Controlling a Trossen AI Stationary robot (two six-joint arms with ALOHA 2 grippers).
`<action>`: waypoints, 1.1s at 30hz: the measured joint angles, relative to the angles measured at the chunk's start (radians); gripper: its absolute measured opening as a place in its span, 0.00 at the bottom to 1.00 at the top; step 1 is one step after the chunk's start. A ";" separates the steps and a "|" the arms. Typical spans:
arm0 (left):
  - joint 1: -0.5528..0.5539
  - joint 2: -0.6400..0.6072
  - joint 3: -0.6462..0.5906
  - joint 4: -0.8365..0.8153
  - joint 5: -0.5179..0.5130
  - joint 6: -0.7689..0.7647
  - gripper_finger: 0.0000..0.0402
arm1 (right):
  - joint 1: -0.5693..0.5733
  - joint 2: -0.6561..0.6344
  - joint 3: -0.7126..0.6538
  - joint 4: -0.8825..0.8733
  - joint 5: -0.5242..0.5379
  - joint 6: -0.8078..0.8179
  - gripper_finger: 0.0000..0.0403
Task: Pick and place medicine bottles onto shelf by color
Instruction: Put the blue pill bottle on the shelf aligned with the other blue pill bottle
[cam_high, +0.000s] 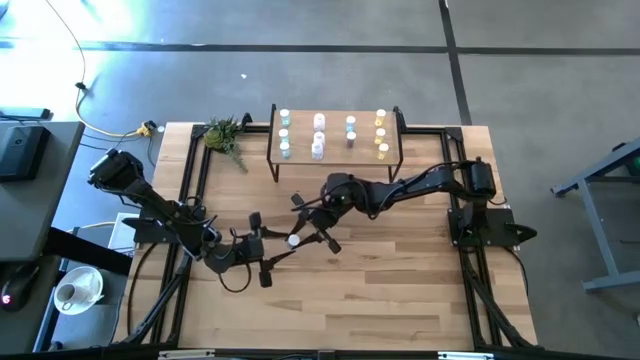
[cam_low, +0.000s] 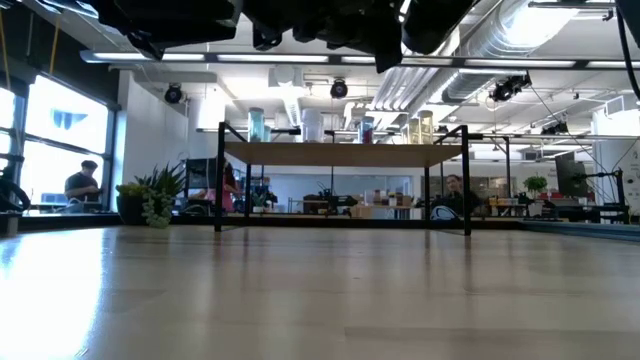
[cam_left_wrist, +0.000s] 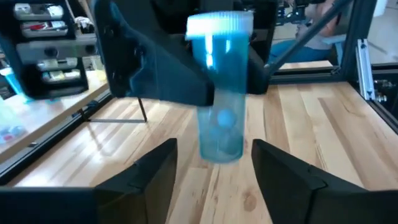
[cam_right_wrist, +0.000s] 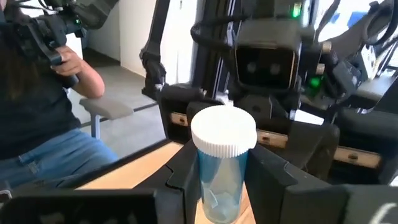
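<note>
A light blue bottle (cam_right_wrist: 221, 168) with a white cap stands upright between the two hands above the middle of the worktop (cam_high: 400, 300). The right hand (cam_right_wrist: 217, 180) is clamped on its sides — long axis vertical. The left hand (cam_left_wrist: 214, 171) faces it, fingers partly open with the bottle between them, gripping nothing. The shelf (cam_high: 335, 158) lies toward the far edge, nearer the right arm, probably its carry.

We see a grey concrete floor (cam_high: 520, 70) around the bench, tall windows (cam_low: 55, 140), exposed ceiling ducts (cam_low: 530, 30), and a potted plant (cam_low: 150, 195) nearby
</note>
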 joint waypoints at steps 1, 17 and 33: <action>0.000 -0.008 0.000 -0.004 -0.002 0.001 0.50 | -0.004 -0.009 0.000 -0.003 0.005 0.000 0.23; 0.049 -0.326 0.000 -0.321 0.099 0.016 0.53 | -0.079 -0.328 0.000 -0.363 0.282 -0.022 0.23; 0.279 -0.501 0.000 -0.393 0.542 0.015 0.53 | -0.132 -0.700 0.000 -0.575 0.607 0.062 0.23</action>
